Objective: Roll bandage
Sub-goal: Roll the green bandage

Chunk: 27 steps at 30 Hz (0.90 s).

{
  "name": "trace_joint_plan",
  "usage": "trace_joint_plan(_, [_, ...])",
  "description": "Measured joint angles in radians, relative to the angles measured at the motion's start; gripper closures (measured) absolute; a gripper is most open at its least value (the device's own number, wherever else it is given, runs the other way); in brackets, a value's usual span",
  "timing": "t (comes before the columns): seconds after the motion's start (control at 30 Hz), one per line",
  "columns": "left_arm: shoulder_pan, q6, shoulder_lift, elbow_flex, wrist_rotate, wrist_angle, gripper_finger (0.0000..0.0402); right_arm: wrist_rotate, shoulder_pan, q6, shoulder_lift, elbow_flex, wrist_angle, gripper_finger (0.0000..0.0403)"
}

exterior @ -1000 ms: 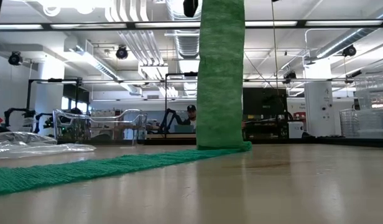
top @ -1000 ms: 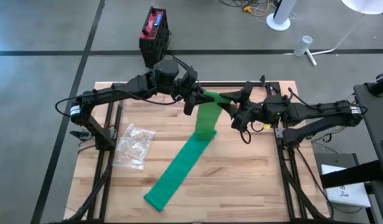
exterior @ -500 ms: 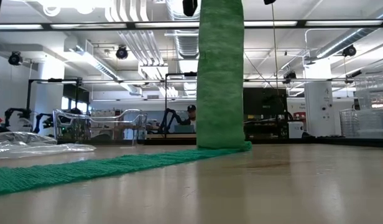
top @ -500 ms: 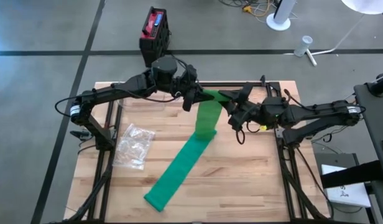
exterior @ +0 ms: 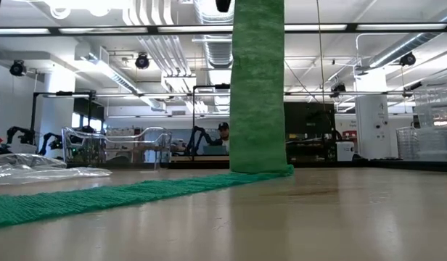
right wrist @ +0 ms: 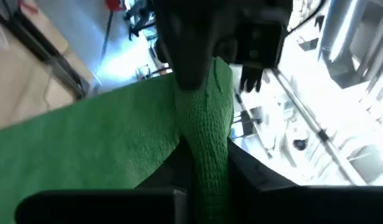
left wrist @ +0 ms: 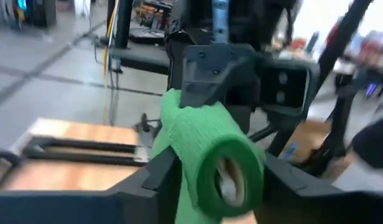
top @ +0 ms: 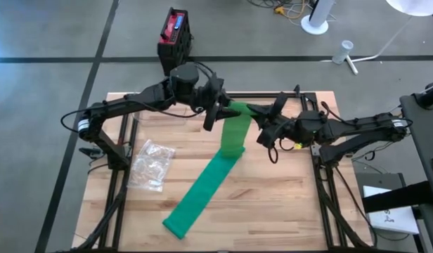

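A green bandage is partly wound into a roll [top: 239, 109] held above the far middle of the table. Its free strip [exterior: 257, 87] hangs straight down, meets the wood, then lies flat [top: 199, 190] toward the near left. My right gripper [top: 257, 121] is shut on the roll from the right. My left gripper [top: 215, 112] stands at the roll's left end, open, with one finger on either side of the hollow-cored roll [left wrist: 232, 171]. My left gripper's fingers [left wrist: 155, 173] lie close along both sides of the roll's end; I cannot tell whether they touch it. My right gripper pinches the roll's right end [right wrist: 204, 140] between its two fingers, coming level from the table's right. The roll is clear of the table, with the strip hanging below it.
A crumpled clear plastic bag [top: 152, 165] lies on the wood at the left. Black frame rails [top: 121, 151] run along the table's left, right and far sides. A red and black box [top: 176, 31] stands on the floor beyond the far edge.
My right gripper has moved a little toward the table's left and shut on the roll's right end. My left gripper's fingers have opened around the roll's other end. The roll and hanging strip have stayed where they were.
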State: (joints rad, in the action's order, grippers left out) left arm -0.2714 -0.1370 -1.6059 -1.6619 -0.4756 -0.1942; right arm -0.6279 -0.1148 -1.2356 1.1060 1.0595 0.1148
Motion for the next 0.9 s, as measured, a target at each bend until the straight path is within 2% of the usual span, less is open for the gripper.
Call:
trace_joint_plan(0.1, [0.000,0.179,0.025,0.000,0.081,-0.056,0.0208,-0.003,-0.003,0.088,-0.020,0.000,-0.015,0.0354])
trace_joint_plan(0.17, [0.000,0.226,0.028,-0.002,0.116,-0.072,0.0183,-0.002,-0.003,0.151,-0.033,0.000,-0.035,0.0351])
trace_joint_plan(0.37, [0.014,0.198,-0.025,0.008,0.121,-0.063,0.0125,0.000,0.000,0.315,-0.049,0.006,-0.110,0.0353])
trace_joint_plan(0.5, [0.020,0.146,-0.061,0.007,0.123,0.001,0.0122,0.004,0.000,0.409,-0.043,0.042,-0.179,0.0352])
trace_joint_plan(0.57, [0.021,0.142,-0.076,0.008,0.126,0.000,0.0142,0.009,0.000,0.459,-0.043,0.060,-0.224,0.0352])
trace_joint_plan(0.63, [0.022,0.144,-0.083,0.008,0.127,0.007,0.0179,0.035,0.000,0.529,-0.042,0.086,-0.283,0.0351])
trace_joint_plan(0.7, [0.023,0.142,-0.083,0.008,0.127,0.009,0.0233,0.066,0.002,0.609,-0.043,0.114,-0.340,0.0351])
trace_joint_plan(0.83, [0.023,0.138,-0.090,0.007,0.127,0.025,0.0370,0.137,0.002,0.749,-0.044,0.175,-0.444,0.0351])
trace_joint_plan(0.9, [0.023,0.137,-0.094,0.010,0.128,0.020,0.0386,0.168,0.002,0.811,-0.043,0.205,-0.482,0.0351])
